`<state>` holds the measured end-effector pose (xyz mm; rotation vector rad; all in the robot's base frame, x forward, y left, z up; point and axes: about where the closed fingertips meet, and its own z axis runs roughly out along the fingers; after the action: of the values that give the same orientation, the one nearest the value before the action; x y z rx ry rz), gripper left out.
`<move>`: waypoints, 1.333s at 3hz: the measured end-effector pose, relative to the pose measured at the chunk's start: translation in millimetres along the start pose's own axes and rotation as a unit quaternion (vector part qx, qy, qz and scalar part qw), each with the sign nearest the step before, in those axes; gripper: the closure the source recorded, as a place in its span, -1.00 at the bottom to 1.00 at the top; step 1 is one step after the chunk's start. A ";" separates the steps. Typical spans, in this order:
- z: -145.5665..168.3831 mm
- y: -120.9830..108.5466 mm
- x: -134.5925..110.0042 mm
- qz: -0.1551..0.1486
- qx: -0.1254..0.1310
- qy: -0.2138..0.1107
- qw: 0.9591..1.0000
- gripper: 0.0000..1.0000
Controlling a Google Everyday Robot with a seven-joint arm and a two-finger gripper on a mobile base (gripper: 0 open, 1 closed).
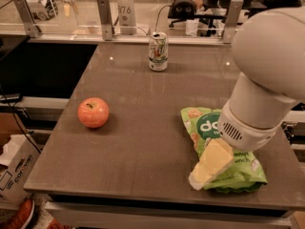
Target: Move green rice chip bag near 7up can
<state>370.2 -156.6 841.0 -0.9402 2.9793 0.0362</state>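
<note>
The green rice chip bag lies flat near the table's front right, its dark green "dang" circle partly covered by my arm. My gripper reaches down over the bag's lower left part; a pale yellow finger rests on or just above it. The 7up can stands upright at the far middle of the table, well apart from the bag.
A red-orange apple sits on the left of the grey table. A glass barrier with metal posts runs along the far edge. A cardboard box stands on the floor at the left.
</note>
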 end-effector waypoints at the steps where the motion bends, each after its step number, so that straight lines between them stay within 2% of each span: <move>1: 3.5 3.1 -4.8 -0.002 -0.007 -0.010 1.000 -0.67; 3: 0.6 1.5 -10.7 -0.005 -0.013 -0.019 1.000 0.26; 4: -13.6 -4.2 -15.5 -0.014 -0.008 -0.027 1.000 0.74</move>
<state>385.1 -151.5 854.8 -0.9665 2.9203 0.0835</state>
